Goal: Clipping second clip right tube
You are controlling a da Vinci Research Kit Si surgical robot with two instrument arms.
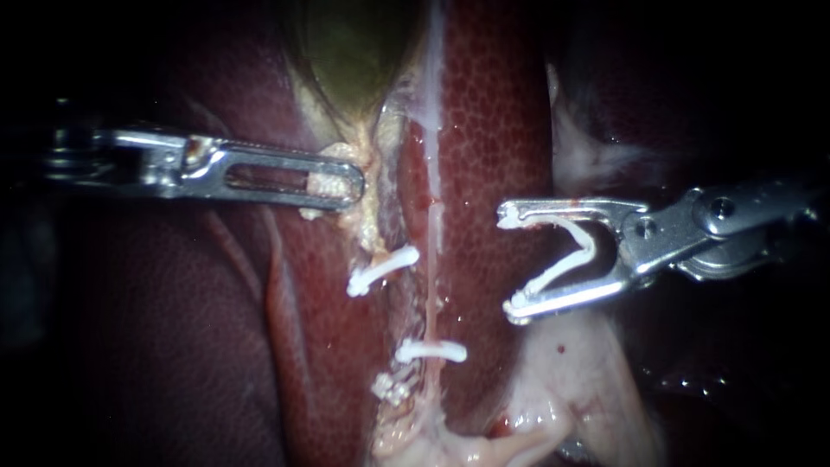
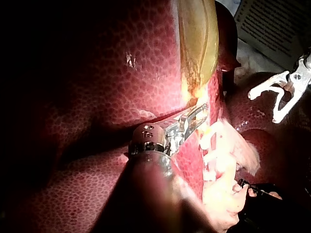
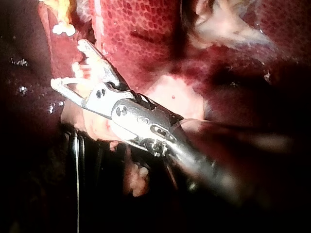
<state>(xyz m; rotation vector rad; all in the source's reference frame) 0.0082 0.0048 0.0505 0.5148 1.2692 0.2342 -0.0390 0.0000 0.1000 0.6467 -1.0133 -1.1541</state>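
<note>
Right tube (image 1: 430, 285): a thin pale strand running near to far over the liver (image 1: 493, 156), with one seated clip (image 1: 430, 350) across its near end.
Right instrument (image 1: 510, 262): its claw stands wide and carries a loaded clip (image 1: 590, 249) spread in a V, right of the tube and apart from it.
Left instrument (image 1: 350, 186): its claw is closed on pale tissue (image 1: 326, 183) just near of the gallbladder (image 1: 346, 52).
Handling: the tube looks soft, slick and easily torn. It is probably best straddled square across on the bare stretch beyond the seated clip.
</note>
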